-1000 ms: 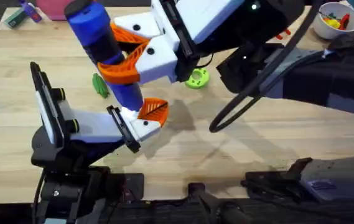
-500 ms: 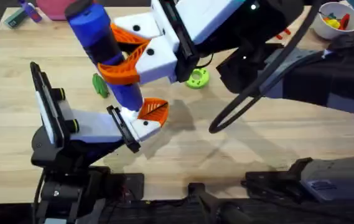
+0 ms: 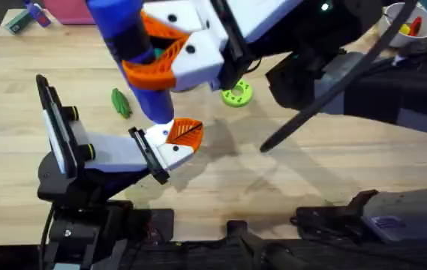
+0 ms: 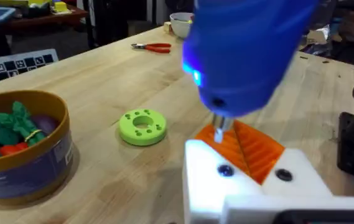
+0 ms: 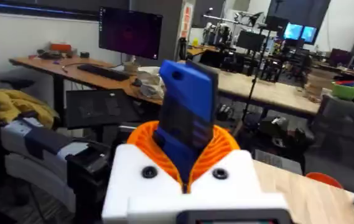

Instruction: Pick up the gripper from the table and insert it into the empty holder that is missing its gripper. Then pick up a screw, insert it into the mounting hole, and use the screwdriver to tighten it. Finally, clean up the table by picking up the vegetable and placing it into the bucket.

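Overhead first: the right gripper [image 3: 157, 64] has its jaws clamped round the screwdriver [image 3: 134, 52], orange pads hugging the blue barrel abt halfway down. The driver stands nearly upright, long axis tipped a bit, top toward the far-left of the bench [image 3: 288, 172], thin tip aimed down at the left gripper [image 3: 174, 144]. That one lies low near the front, pointing right, with an orange wedge [image 3: 185, 132] seated on its white block. The tip is in the air above the block's top, just beside the wedge — that's the relation the tightening turns on, I'd say: driver above, screw hole below, axis close to vertical. Left jaws: shut. The vegetable [image 3: 121, 103] lies on the bench behind the left arm, well apart from both grippers, long axis running roughly front-to-back. A green disc [image 3: 237, 94] sits nearer the middle.

Left wrist view: the blue barrel hangs directly over the white block [image 4: 239, 180], metal tip [image 4: 220, 127] lifted clear of it. Two dark holes or screw heads show on the block's face. The bucket [image 4: 21, 162] sits off to one side w/ coloured bits inside; red pliers [image 4: 155, 47] and a white bowl [image 4: 181, 23] farther back.

Right wrist view: the driver's butt end stands up between the orange pads [image 5: 220, 149], gripped snug.

Looks like the driver is being lifted away after tightening; veg cleanup not yet done.
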Controlling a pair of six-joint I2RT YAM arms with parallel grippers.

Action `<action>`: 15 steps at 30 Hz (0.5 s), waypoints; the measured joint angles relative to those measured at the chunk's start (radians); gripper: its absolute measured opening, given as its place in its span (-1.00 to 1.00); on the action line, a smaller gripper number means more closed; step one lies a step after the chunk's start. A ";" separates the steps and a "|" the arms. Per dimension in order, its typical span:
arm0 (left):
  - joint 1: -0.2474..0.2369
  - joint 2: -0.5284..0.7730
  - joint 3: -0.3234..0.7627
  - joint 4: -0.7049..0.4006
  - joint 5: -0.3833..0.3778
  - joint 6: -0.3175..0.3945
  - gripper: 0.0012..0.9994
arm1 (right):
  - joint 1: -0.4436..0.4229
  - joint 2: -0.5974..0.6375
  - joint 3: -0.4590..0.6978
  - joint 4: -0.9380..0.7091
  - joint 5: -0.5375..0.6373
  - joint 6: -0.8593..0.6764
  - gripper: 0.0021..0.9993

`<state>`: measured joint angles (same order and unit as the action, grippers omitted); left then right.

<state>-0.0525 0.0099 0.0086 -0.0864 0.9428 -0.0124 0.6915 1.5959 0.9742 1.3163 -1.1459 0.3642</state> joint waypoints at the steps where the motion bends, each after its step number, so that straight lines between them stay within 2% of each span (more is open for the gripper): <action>1: 0.000 0.000 0.000 0.000 0.000 0.000 -0.99 | -0.003 0.000 0.006 0.000 0.000 0.004 -0.96; 5: 0.000 0.000 0.000 0.000 0.000 0.000 -0.99 | -0.007 0.000 0.030 -0.008 0.000 0.027 -0.96; 8: 0.000 0.000 0.000 0.000 0.000 0.000 -0.99 | -0.012 -0.009 0.058 -0.120 0.000 0.037 -0.96; 12: 0.000 0.000 0.000 0.000 0.000 0.000 -0.99 | -0.050 -0.022 0.145 -0.464 0.002 -0.001 -0.96; 15: 0.000 0.000 0.000 0.000 0.000 0.000 -0.99 | -0.098 -0.032 0.235 -0.797 0.029 -0.093 -0.96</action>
<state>-0.0525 0.0098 0.0086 -0.0861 0.9428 -0.0121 0.5935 1.5644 1.2092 0.5191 -1.1173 0.2713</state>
